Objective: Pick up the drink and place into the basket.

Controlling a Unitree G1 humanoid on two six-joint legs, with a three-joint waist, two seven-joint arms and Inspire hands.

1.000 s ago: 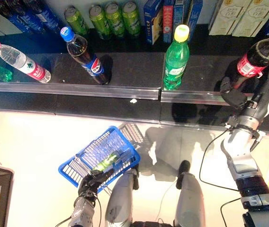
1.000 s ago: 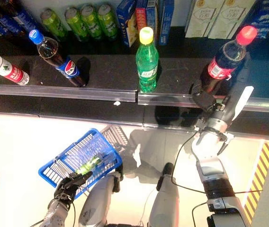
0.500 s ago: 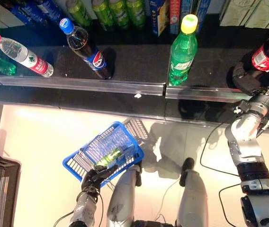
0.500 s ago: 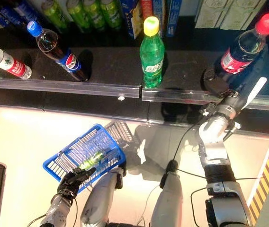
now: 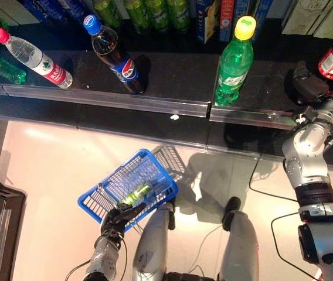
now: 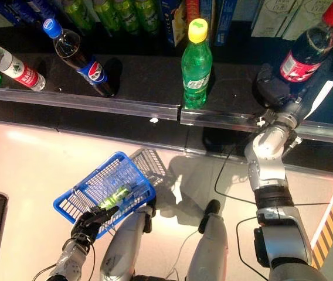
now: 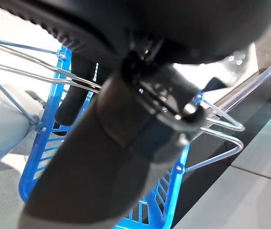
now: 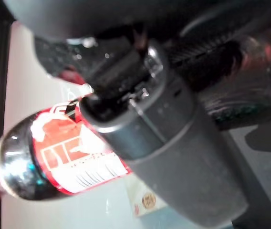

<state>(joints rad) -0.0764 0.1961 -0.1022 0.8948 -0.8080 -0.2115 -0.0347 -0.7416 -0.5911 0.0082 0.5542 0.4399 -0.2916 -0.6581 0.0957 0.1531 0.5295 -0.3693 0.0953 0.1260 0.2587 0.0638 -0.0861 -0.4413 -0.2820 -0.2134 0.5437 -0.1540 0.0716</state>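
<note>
Nearest, the left hand [image 6: 87, 223] curls round the handle of the blue basket [image 6: 81, 193], which already holds a green bottle [image 6: 114, 196]. Open floor lies between it and the shelf [image 6: 155, 82]. There the right hand [image 6: 278, 88] is open around the red-labelled cola bottle [image 6: 304, 50], not yet lifted past the shelf's front rail.
</note>
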